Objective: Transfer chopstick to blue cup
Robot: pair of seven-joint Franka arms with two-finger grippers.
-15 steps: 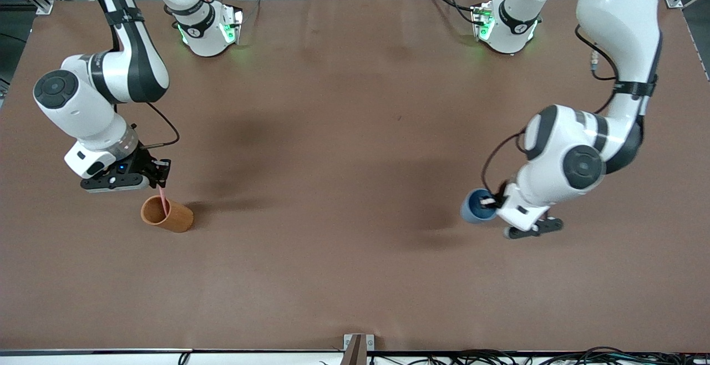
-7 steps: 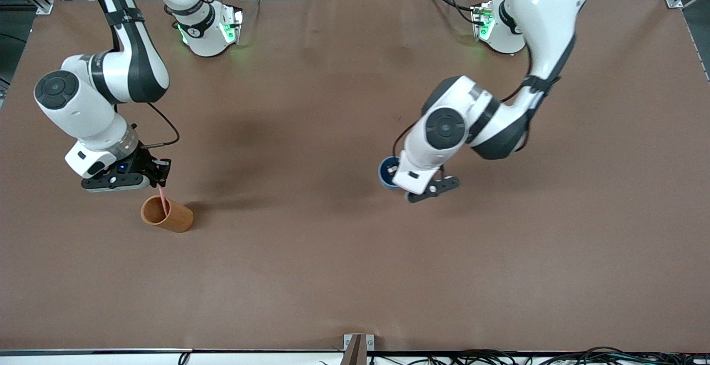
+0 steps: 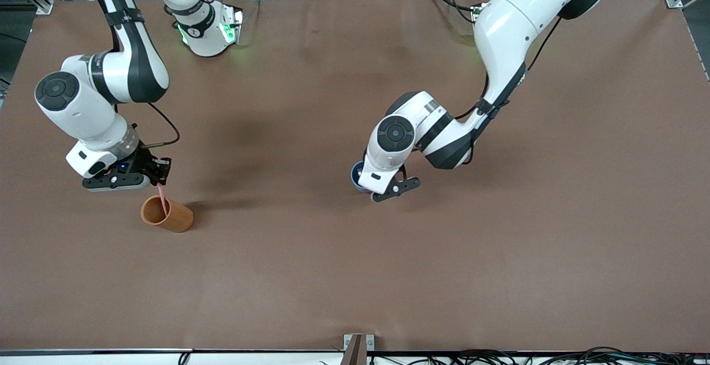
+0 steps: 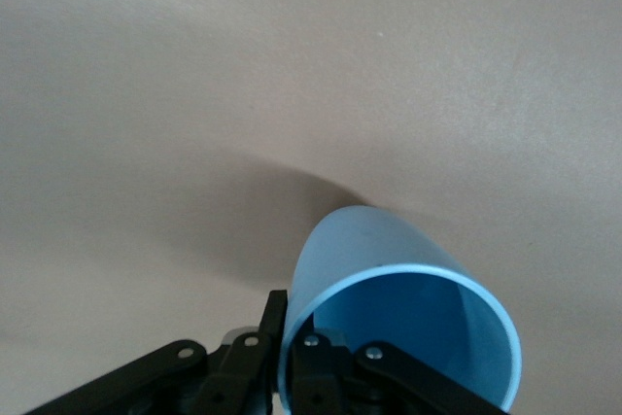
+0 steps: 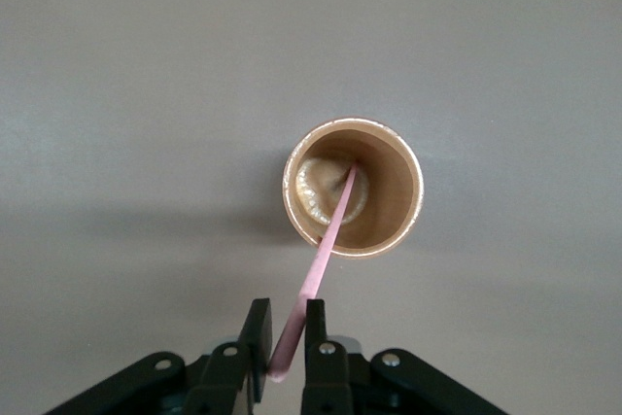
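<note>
My right gripper (image 3: 161,178) is slightly open around the top end of the pale pink chopstick (image 3: 163,196). The stick's lower end rests inside the orange-brown cup (image 3: 172,218), which stands near the right arm's end of the table. In the right wrist view the chopstick (image 5: 326,240) leans from the cup (image 5: 389,191) up between my right gripper's (image 5: 285,332) fingers. My left gripper (image 3: 366,183) is shut on the wall of the blue cup (image 3: 355,175) and holds it tilted over the middle of the table. In the left wrist view the left gripper (image 4: 290,342) has one finger inside the cup (image 4: 389,250) and one outside.
The brown table cover (image 3: 355,276) is bare apart from the orange-brown cup. Both arm bases stand along the edge farthest from the front camera.
My left arm has carried the blue cup from the left arm's end of the table to over the middle. My right gripper has stayed over the orange-brown cup with the chopstick.
</note>
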